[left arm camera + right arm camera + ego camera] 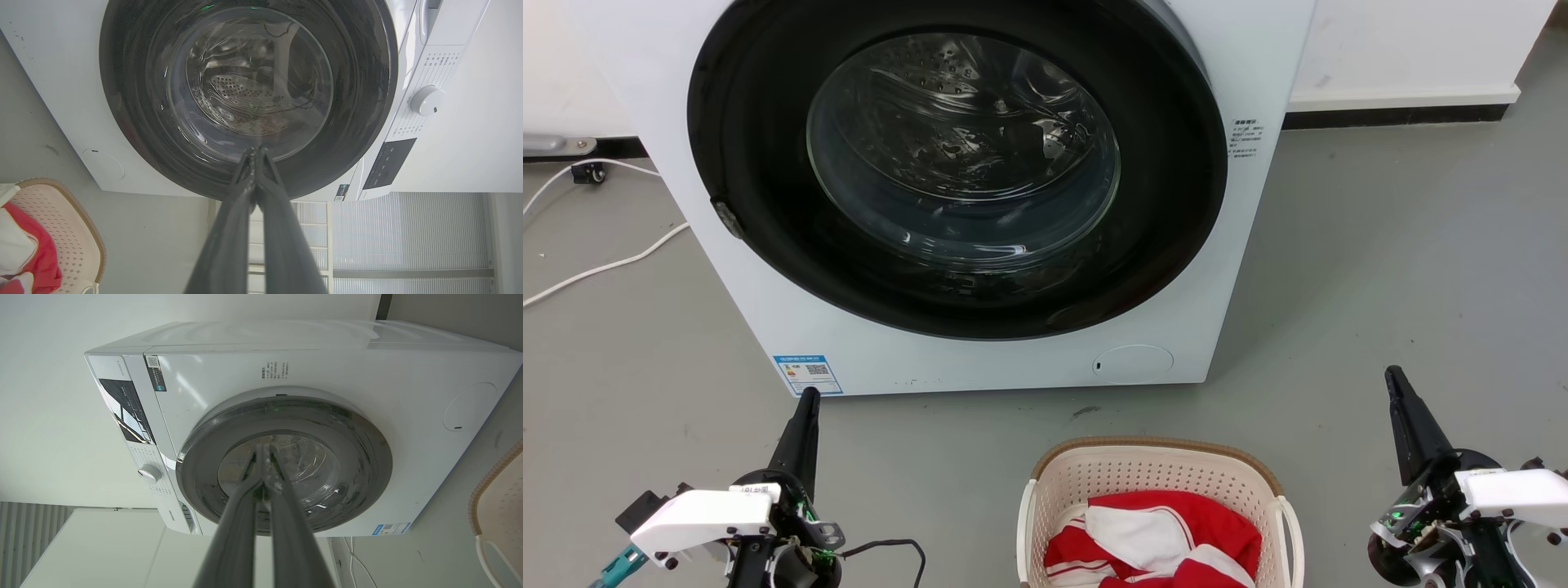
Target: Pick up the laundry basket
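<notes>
Step in hand, I judge: approach, grasp not yet begun. The laundry basket [1152, 445] stands on the floor [1380, 269] before the washing machine [980, 371], between my left fingers [800, 441] and right fingers [1413, 433]. Both pairs are pressed together, empty and well apart from it. Next move: part both pairs and descend to the white side handles [1291, 531].

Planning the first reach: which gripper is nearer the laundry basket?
Right. The right gripper sits just off the right-handle side of the laundry basket. The left gripper stands farther out past its left side, with more floor between.
</notes>
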You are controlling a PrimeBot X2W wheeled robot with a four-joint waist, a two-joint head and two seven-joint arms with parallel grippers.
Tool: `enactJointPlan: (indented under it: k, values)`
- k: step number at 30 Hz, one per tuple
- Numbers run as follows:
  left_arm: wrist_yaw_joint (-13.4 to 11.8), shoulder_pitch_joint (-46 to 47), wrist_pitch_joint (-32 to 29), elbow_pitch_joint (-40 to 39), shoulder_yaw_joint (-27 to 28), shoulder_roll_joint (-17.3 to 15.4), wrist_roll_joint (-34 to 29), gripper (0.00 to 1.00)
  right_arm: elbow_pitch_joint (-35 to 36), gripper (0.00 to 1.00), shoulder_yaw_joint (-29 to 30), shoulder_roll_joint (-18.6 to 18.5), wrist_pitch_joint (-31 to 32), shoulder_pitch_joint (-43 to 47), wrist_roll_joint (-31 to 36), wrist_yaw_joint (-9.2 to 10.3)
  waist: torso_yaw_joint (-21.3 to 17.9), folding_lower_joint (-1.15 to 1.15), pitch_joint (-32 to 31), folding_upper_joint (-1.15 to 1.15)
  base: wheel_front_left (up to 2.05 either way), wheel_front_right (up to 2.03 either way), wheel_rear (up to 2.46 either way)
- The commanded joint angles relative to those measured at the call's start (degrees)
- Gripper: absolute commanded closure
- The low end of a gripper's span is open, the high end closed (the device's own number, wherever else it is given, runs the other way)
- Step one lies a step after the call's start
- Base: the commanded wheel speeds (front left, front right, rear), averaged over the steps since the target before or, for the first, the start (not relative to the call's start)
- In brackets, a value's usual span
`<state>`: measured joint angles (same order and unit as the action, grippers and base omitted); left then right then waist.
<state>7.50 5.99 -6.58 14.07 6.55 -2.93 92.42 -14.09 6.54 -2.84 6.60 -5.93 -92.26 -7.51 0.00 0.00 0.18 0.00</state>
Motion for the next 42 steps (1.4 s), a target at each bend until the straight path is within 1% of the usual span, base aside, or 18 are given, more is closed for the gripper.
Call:
enactJointPlan:
  k: [1,25,26,30,34,39,42]
  values:
    - [0.1,0.5,-0.2,0.0,0.2,0.1,-0.1,1.0,0.0,1.0,0.0,-0.1,0.1,-0.6,-0.3,0.04,0.0,0.0,0.0,0.0,0.0,0.0,0.0]
    - [0.1,0.5,-0.2,0.0,0.2,0.1,-0.1,1.0,0.0,1.0,0.0,-0.1,0.1,-0.6,-0.3,0.04,0.0,0.0,0.0,0.0,0.0,0.0,0.0]
    - [0.0,-0.1,0.0,0.3,0.0,0.0,0.0,0.0,-0.3,0.0,0.0,0.0,0.0,0.1,0.0,0.0,0.0,0.0,0.0,0.0,0.0,0.0,0.0]
    - [0.0,-1.4,0.1,1.6,-0.2,0.2,0.0,0.0,-1.7,0.0,-0.1,0.1,-0.1,1.5,0.1,0.01,0.0,0.0,0.0,0.0,0.0,0.0,0.0]
    - [0.0,-1.6,1.3,0.6,-0.7,0.2,-1.0,0.0,-1.0,0.0,-0.4,0.1,-1.3,1.7,1.5,0.01,0.0,0.0,0.0,0.0,0.0,0.0,0.0]
    - [0.0,-1.6,2.8,-0.6,-0.8,0.2,-4.7,0.0,0.4,0.0,-0.3,0.1,-2.8,1.9,6.3,0.01,0.0,0.0,0.1,0.0,0.0,0.0,0.0]
    - [-0.3,-1.6,3.6,-1.5,-0.8,0.2,-8.0,0.0,2.0,0.0,-0.5,0.1,-3.6,2.0,10.6,0.01,0.1,0.0,0.1,0.0,0.0,0.0,0.0]
